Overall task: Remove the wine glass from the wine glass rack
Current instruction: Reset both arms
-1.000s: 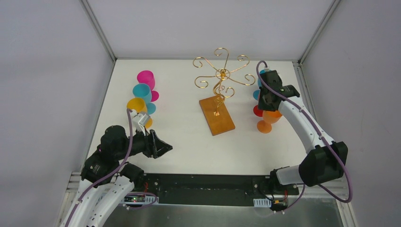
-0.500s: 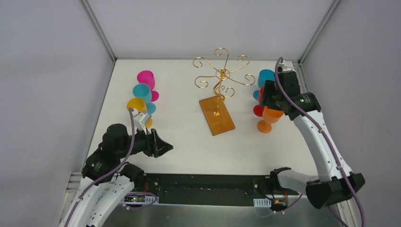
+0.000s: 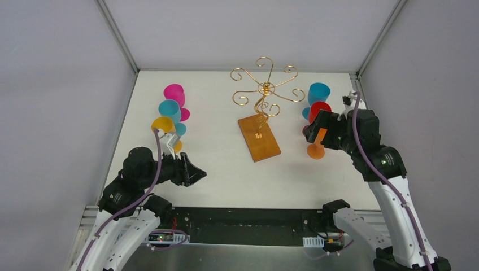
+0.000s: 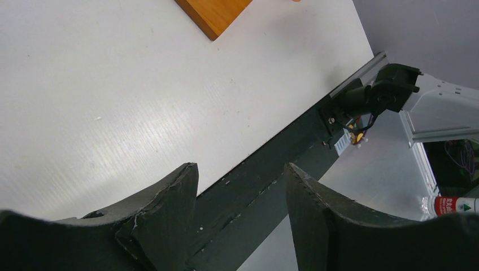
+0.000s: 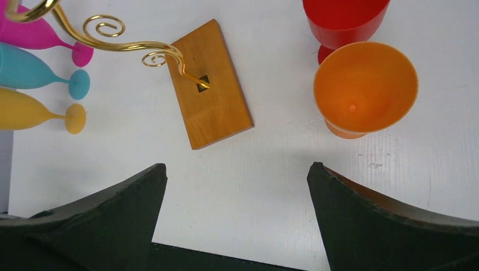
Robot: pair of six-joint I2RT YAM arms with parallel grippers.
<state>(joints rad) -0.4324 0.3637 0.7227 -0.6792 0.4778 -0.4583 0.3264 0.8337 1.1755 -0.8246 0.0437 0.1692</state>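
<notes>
The wine glass rack (image 3: pixel 264 90) is a gold wire stand on a brown wooden base (image 3: pixel 258 138) in the middle of the table; none of its scroll arms holds a glass. An orange wine glass (image 5: pixel 364 87) stands upright right of the base, with a red one (image 5: pixel 344 17) and a cyan one (image 3: pixel 319 91) behind it. My right gripper (image 5: pixel 237 166) hangs open and empty above the table, near the orange glass (image 3: pixel 315 150) and partly hiding it from above. My left gripper (image 3: pixel 195 172) is open and empty near the front left.
Pink (image 3: pixel 174 93), cyan (image 3: pixel 169 108) and yellow (image 3: pixel 162 125) glasses stand in a row at the left. The left wrist view shows a corner of the wooden base (image 4: pixel 214 14) and the table's dark front rail (image 4: pixel 271 169). Walls close in the table on three sides.
My right gripper has opened wide and risen, still near the glasses on the right. The orange glass stays standing. The left arm has barely moved.
</notes>
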